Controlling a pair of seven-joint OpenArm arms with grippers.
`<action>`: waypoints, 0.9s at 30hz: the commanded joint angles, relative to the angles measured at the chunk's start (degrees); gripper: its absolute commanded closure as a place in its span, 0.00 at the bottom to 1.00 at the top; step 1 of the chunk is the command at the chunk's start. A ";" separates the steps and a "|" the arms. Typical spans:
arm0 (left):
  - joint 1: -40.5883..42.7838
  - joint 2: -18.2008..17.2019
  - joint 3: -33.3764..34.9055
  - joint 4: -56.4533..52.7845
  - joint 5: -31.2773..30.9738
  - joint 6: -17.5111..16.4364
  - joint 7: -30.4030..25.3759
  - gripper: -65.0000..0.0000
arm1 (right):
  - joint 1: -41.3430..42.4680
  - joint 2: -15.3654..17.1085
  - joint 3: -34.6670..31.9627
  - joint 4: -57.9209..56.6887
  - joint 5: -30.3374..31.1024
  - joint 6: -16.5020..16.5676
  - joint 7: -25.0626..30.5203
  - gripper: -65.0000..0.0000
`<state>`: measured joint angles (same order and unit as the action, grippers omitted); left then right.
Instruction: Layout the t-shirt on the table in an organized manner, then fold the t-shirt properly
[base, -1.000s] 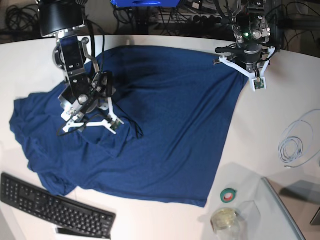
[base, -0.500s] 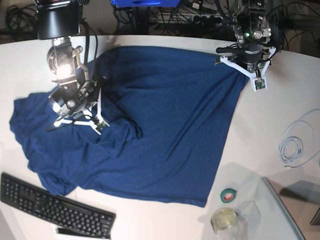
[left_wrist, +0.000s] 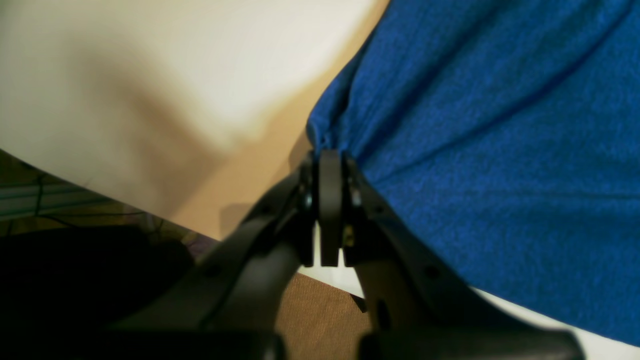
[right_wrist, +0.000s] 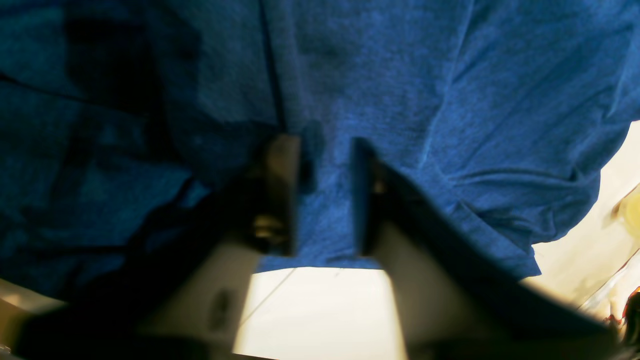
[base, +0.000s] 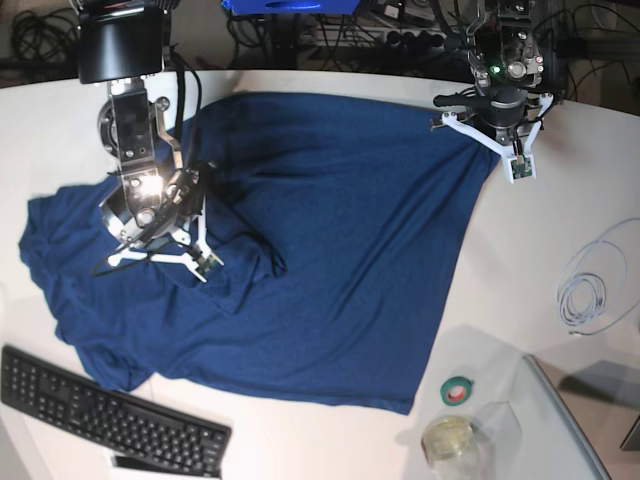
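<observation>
The dark blue t-shirt (base: 340, 250) lies spread but rumpled across the white table (base: 520, 280), with bunched folds on its left side. My left gripper (base: 492, 138) sits at the shirt's far right corner. In the left wrist view, that left gripper (left_wrist: 327, 155) is shut, pinching the edge of the t-shirt (left_wrist: 500, 125). My right gripper (base: 155, 258) presses down on the rumpled left part. In the right wrist view, the right gripper (right_wrist: 326, 145) has its fingers (right_wrist: 282, 165) drawn close, with a narrow strip of the t-shirt (right_wrist: 450, 75) filling the gap.
A black keyboard (base: 110, 415) lies at the front left, just below the shirt's hem. At the front right are a green tape roll (base: 458, 390) and a glass jar (base: 450, 440). A coiled white cable (base: 595, 285) lies at the right edge.
My right arm swung left over the shirt, then came back slightly right and lower. Its jaws went from wide apart to nearly together on the fabric. The left arm stayed still.
</observation>
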<state>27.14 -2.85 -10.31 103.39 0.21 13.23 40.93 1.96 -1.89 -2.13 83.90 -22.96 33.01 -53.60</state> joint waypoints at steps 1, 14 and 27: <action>0.07 -0.09 -0.20 0.91 0.63 0.08 -0.97 1.00 | 1.34 -0.09 -0.02 0.63 -0.29 0.26 -0.07 0.91; 0.07 -0.09 -0.20 0.91 0.63 0.08 -0.97 1.00 | 0.55 -0.26 0.07 -1.83 -0.29 0.26 0.29 0.69; 0.16 -0.18 -0.20 0.91 0.63 0.08 -0.97 1.00 | 0.46 -0.53 -0.02 1.60 -0.29 0.26 0.02 0.98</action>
<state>27.18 -2.85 -10.31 103.39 0.16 13.23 40.93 1.23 -2.17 -2.00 84.27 -23.03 33.01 -54.02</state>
